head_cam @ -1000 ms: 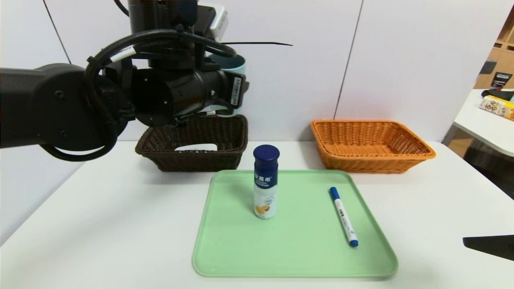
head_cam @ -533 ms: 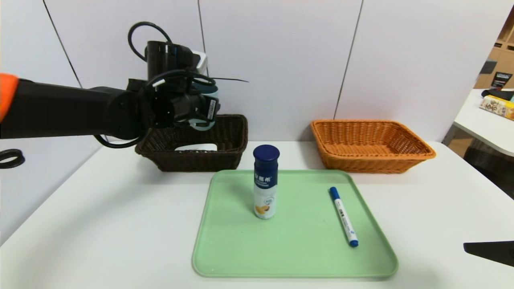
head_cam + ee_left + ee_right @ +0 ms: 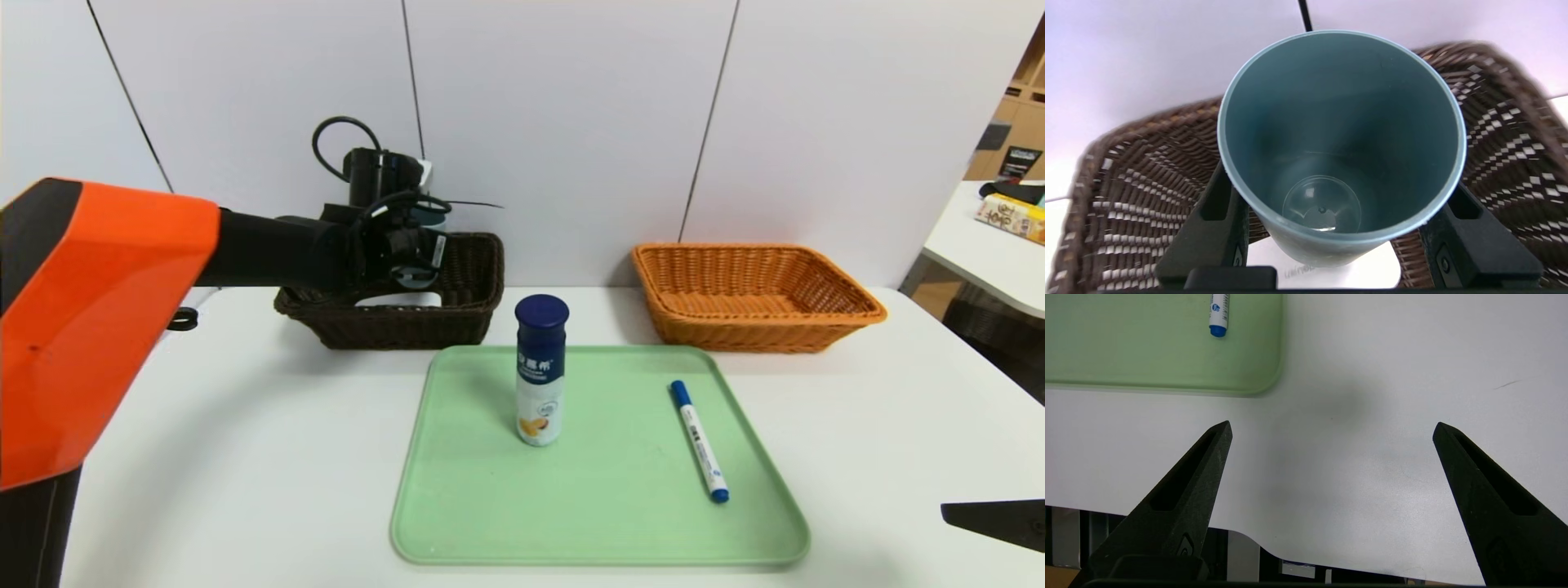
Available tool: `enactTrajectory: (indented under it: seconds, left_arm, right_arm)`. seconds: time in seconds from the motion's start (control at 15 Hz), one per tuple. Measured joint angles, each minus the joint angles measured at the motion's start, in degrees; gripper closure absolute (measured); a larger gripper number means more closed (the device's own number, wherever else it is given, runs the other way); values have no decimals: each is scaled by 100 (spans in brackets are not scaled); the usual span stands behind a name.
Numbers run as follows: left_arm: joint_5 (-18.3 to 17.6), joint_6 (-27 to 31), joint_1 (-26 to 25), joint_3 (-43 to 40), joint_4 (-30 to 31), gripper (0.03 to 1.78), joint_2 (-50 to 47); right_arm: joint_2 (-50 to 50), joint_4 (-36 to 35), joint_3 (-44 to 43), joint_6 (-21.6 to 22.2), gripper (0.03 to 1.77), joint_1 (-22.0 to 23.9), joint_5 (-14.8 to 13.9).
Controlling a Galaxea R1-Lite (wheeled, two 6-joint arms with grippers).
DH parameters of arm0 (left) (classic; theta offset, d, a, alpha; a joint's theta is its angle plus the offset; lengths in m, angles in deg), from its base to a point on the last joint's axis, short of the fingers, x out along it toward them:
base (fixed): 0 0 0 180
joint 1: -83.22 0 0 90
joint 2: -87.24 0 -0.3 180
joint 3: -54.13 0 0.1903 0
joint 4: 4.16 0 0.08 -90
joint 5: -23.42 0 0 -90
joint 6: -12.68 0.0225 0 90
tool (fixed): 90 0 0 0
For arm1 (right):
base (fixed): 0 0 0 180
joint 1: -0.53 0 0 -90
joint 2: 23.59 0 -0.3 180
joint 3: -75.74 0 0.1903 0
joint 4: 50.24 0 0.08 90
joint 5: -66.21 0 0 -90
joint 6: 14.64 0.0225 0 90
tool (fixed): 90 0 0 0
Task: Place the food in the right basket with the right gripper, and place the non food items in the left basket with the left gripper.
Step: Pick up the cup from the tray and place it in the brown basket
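Plastic, by the look of it, the plain grey-blue cylindrical cup (image 3: pixel 1341 143) is clamped between the two fingers of the black left gripper (image 3: pixel 1343 232) on its orange-and-black arm, held low on the outer wall with the open mouth facing the wrist camera. It hangs over the deep dark brown wicker basket (image 3: pixel 457 322) at the back left of the white table (image 3: pixel 245 457), where a flat white rounded case (image 3: pixel 400 300) already lies on the bottom.

A thin-walled empty cup like this is probably very light and smooth-sided, so it could slip or flex if squeezed at the rim; a hold across the body near the base, as here, looks the firmer choice. It should survive a short drop into the weave.

On the pale green plastic tray (image 3: pixel 457 523) stand the slim white drink bottle with tall dark blue cap (image 3: pixel 540 371), upright, and, well apart from it, the thin white marker pen with blue cap (image 3: pixel 699 439) lying flat. The shallow orange wicker basket (image 3: pixel 849 314) sits at the back right, nothing in it. The black right gripper (image 3: pixel 1331 428) is parked near the table's front edge, fingers spread wide and holding nothing.
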Motion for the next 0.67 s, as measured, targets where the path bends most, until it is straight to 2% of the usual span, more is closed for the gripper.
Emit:
enactTrajectory:
  seconds: [0.47,0.67]
  left_arm:
    - [-5,-157,-5,110,-22,70,308]
    - [-5,-161,-7,102,-24,49,295]
  right_arm:
    - [-28,-10,39,1,10,0,6]
    - [-28,-7,41,6,10,-4,9]
